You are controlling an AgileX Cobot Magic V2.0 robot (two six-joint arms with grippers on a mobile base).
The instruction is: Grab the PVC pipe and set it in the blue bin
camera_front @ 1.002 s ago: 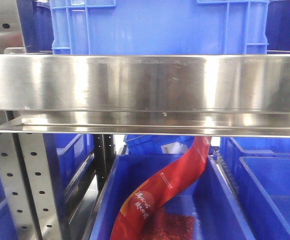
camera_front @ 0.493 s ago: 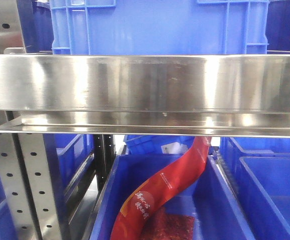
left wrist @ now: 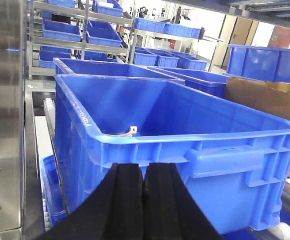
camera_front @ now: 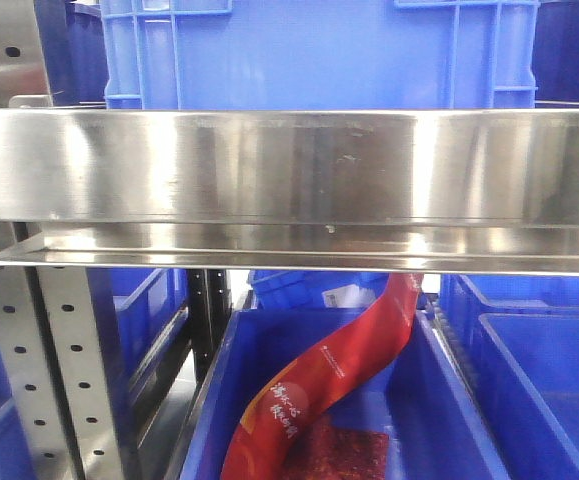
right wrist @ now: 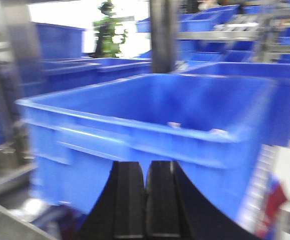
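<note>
No PVC pipe shows clearly in any view. In the left wrist view my left gripper (left wrist: 144, 172) is shut and empty, low in front of a large blue bin (left wrist: 220, 150). A small pale curved piece (left wrist: 131, 131) peeks over the bin's near rim; I cannot tell what it is. In the blurred right wrist view my right gripper (right wrist: 145, 172) is shut and empty, facing the outer wall of the same blue bin (right wrist: 109, 145). Neither gripper shows in the front view.
In the front view a steel shelf beam (camera_front: 289, 165) crosses the middle, with a blue bin (camera_front: 319, 50) on top. Below, a blue bin (camera_front: 214, 400) holds a long red bag (camera_front: 339, 370). A steel upright (left wrist: 2, 125) stands left of the left gripper, with a cardboard box (left wrist: 265, 97) at the right.
</note>
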